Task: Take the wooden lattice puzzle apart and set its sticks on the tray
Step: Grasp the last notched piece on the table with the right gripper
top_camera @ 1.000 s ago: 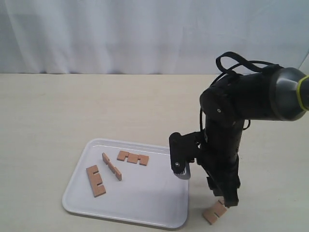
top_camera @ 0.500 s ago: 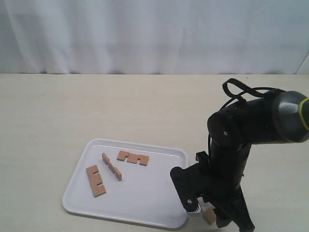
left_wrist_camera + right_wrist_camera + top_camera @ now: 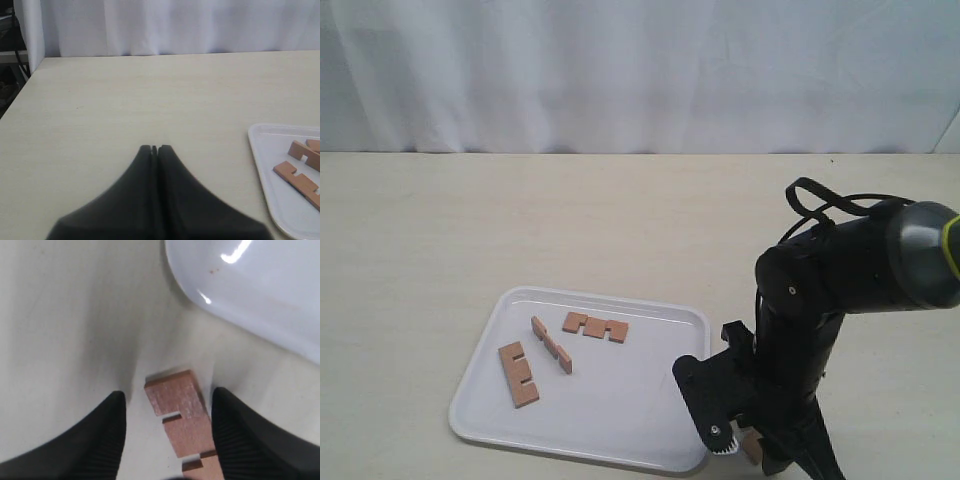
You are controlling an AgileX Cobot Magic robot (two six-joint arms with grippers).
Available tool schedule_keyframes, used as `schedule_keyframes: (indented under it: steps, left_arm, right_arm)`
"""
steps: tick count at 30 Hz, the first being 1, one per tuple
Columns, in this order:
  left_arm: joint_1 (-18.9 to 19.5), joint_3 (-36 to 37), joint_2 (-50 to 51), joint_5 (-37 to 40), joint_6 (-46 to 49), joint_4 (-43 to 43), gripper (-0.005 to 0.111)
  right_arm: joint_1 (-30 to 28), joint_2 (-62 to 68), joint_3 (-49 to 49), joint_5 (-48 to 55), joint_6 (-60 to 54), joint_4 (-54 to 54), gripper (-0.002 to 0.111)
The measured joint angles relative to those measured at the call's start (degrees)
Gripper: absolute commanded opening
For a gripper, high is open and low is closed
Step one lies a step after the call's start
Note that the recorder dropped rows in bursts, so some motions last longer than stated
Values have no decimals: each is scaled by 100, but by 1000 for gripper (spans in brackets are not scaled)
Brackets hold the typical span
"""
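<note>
No assembled wooden lattice puzzle shows; only separate sticks do. Three notched sticks lie on the white tray [image 3: 650,425]: one [image 3: 519,374] at its left, one [image 3: 551,344] on edge beside it, one [image 3: 595,326] toward the far rim. A fourth stick [image 3: 179,410] lies flat on the table just off the tray's near right corner [image 3: 250,285]. My right gripper [image 3: 169,393] is open and straddles this stick, which lies closer to one finger [image 3: 237,430]. My right arm [image 3: 800,330] hides most of that stick in the exterior view. My left gripper [image 3: 154,148] is shut and empty over bare table.
The tray's left rim [image 3: 260,155] and parts of all three of its sticks [image 3: 299,179] show beside the left gripper. A white curtain [image 3: 620,70] hangs behind the beige table [image 3: 520,220]. The table's left edge [image 3: 22,90] lies well off the left gripper.
My right arm has come down toward the near edge, bringing its open gripper low over the stick on the table. The three sticks on the tray have not moved.
</note>
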Motion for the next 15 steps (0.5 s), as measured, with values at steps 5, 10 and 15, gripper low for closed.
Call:
schedule_keyframes:
  steps: [5, 10, 15]
  left_arm:
    - [0, 0, 0, 0, 0, 0, 0]
    - [0, 0, 0, 0, 0, 0, 0]
    - [0, 0, 0, 0, 0, 0, 0]
  right_arm:
    - [0, 0, 103, -163, -10, 0, 46]
    - [0, 0, 135, -243, -10, 0, 46]
    - [0, 0, 173, -579, 2, 0, 46]
